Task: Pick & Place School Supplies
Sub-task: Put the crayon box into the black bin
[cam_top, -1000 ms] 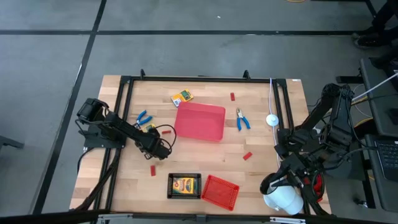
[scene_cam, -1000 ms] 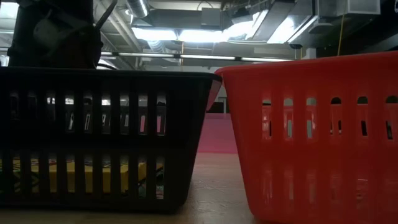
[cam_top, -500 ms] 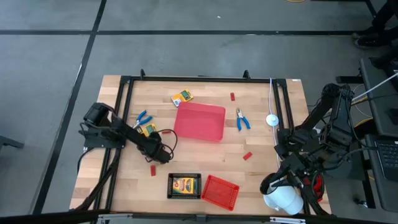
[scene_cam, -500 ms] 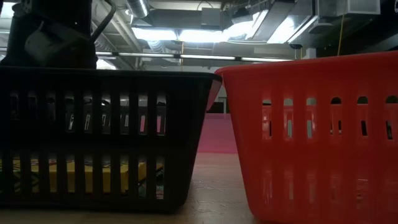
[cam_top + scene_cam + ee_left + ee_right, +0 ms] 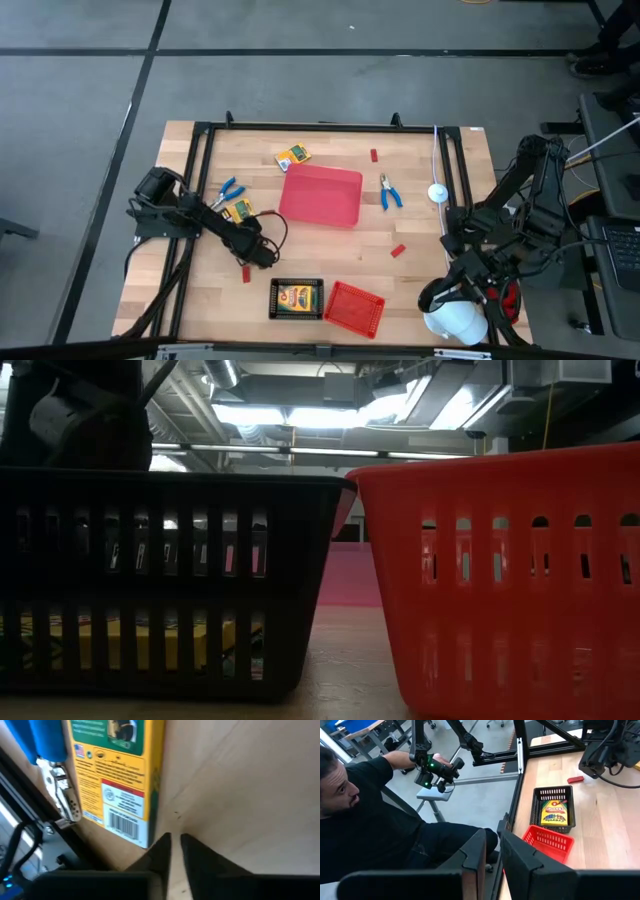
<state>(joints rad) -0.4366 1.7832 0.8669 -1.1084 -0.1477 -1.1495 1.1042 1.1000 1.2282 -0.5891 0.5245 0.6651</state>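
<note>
My left gripper [image 5: 262, 253] [image 5: 175, 840] points steeply down over bare wood near the table's left. Its fingers are shut to a thin slit with only wood showing in it. A tiny red block [image 5: 246, 274] [image 5: 575, 779] lies on the table just nearside of it, untouched. A yellow-and-green card box [image 5: 117, 775] [image 5: 238, 208] and blue-handled pliers [image 5: 55, 780] [image 5: 230, 188] lie flat beyond the fingers. My right gripper [image 5: 492, 845] waits raised off the table's near right corner, nearly shut and holding nothing.
A black basket [image 5: 296, 298] [image 5: 160, 580] holding a card box stands beside a red mesh basket [image 5: 353, 307] at the near edge. A red tray [image 5: 322, 194], another card box [image 5: 293, 155], second pliers [image 5: 389, 190] and red blocks [image 5: 374, 155] [image 5: 398, 250] lie mid-table. A seated person [image 5: 375, 820] is off the near edge.
My left gripper has moved a little toward the table's near edge, sinking closer to the wood and nearer the red block beside it. The block, box and pliers have stayed where they were.
</note>
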